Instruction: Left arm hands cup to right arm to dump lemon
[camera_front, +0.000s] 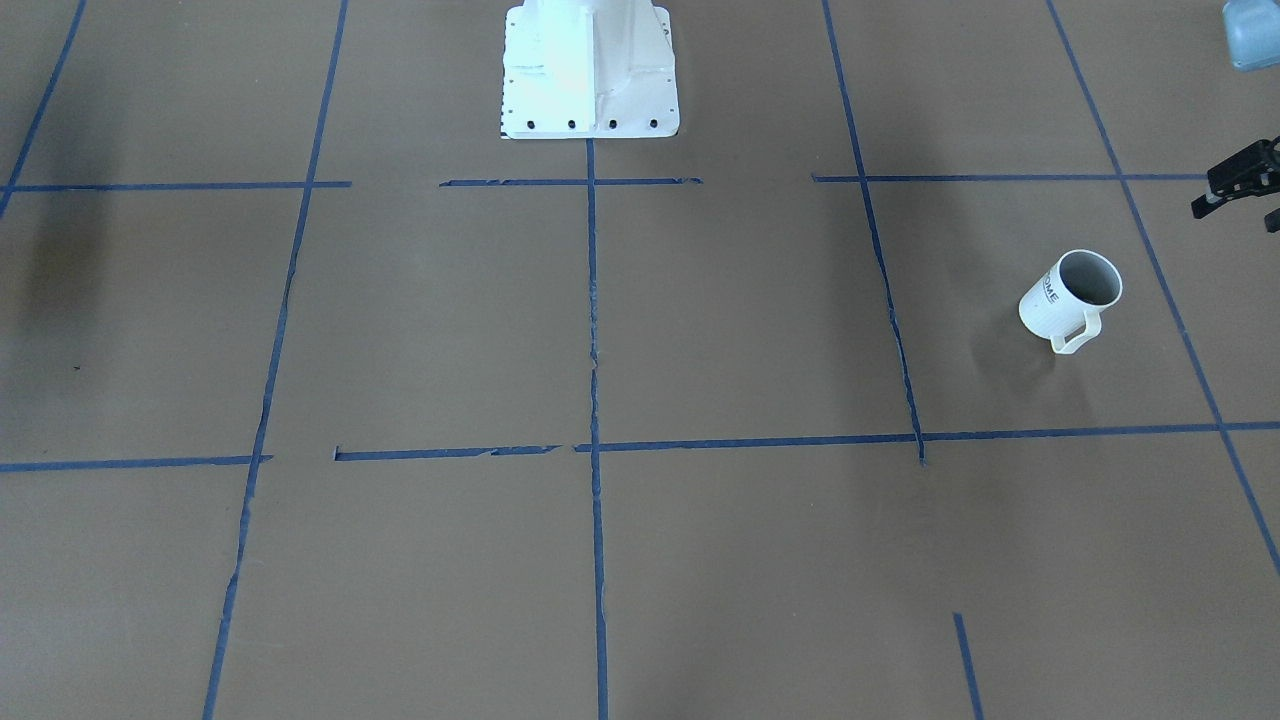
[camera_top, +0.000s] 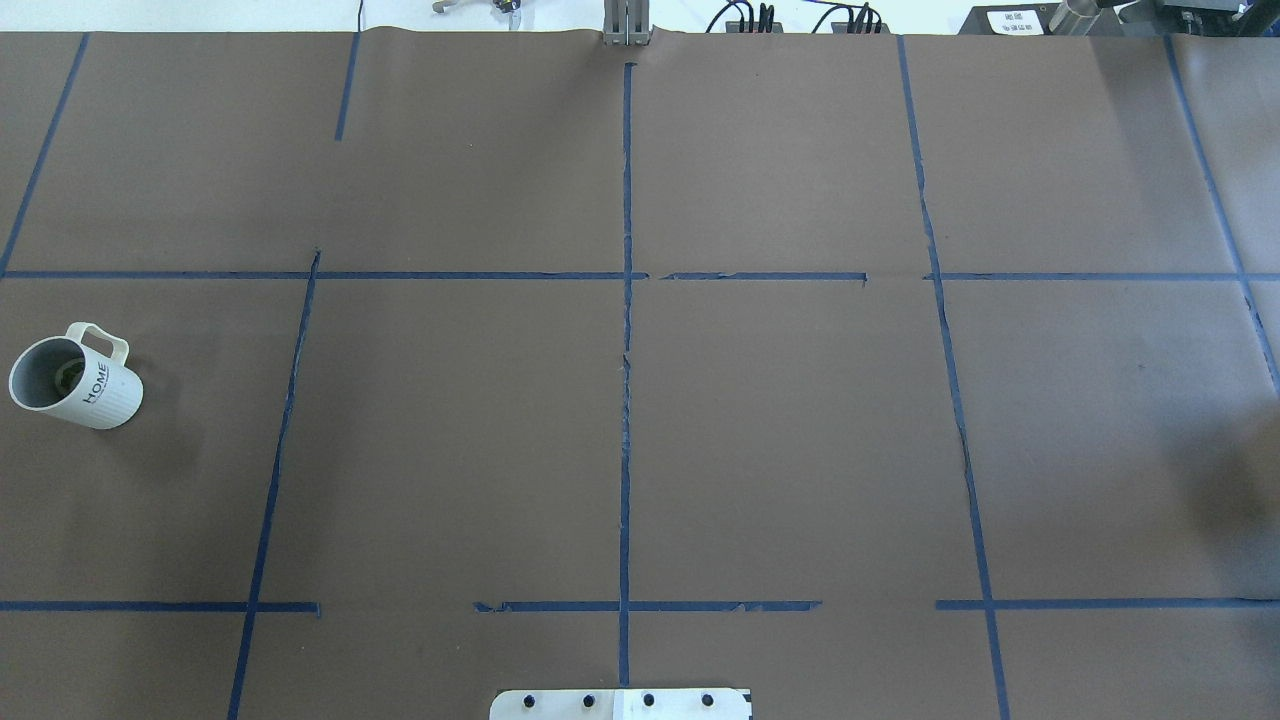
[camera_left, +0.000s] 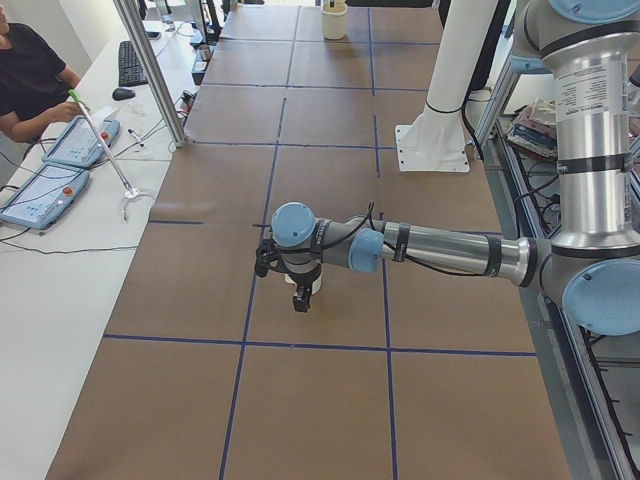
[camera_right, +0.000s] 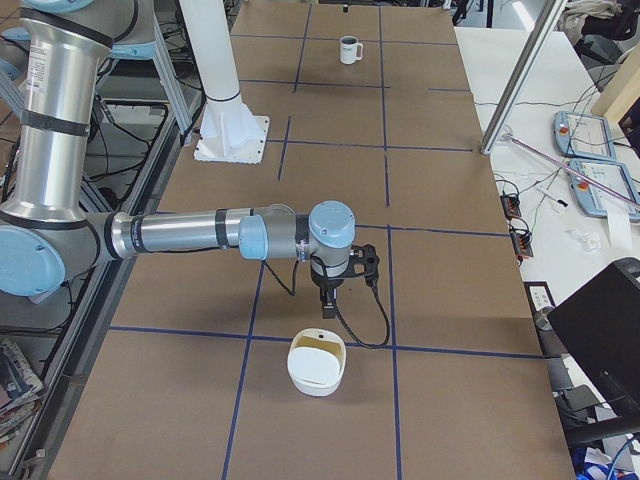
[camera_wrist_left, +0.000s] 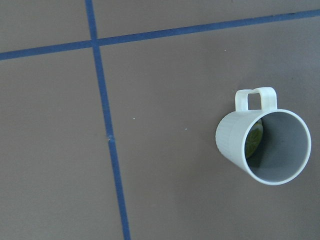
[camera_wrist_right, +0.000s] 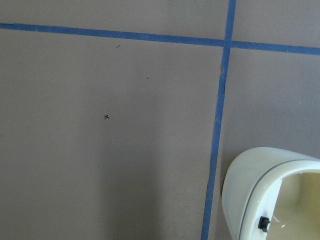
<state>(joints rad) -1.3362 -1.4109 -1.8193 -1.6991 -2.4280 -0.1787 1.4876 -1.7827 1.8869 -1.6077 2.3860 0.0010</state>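
Cup (camera_front: 1068, 298) upright near the table's (camera_front: 700, 330) left end, close to left gripper (camera_front: 1241, 186), jaws open. Overhead: lettered HOME. Right-end view: right gripper (camera_right: 330, 290) near white bowl (camera_right: 317, 365), open. Left wrist: lemon (camera_wrist_left: 254, 141) inside the cup.

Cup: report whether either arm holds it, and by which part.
Nothing is held. The cup stands free on the table with the lemon inside; the left gripper hangs apart from it.
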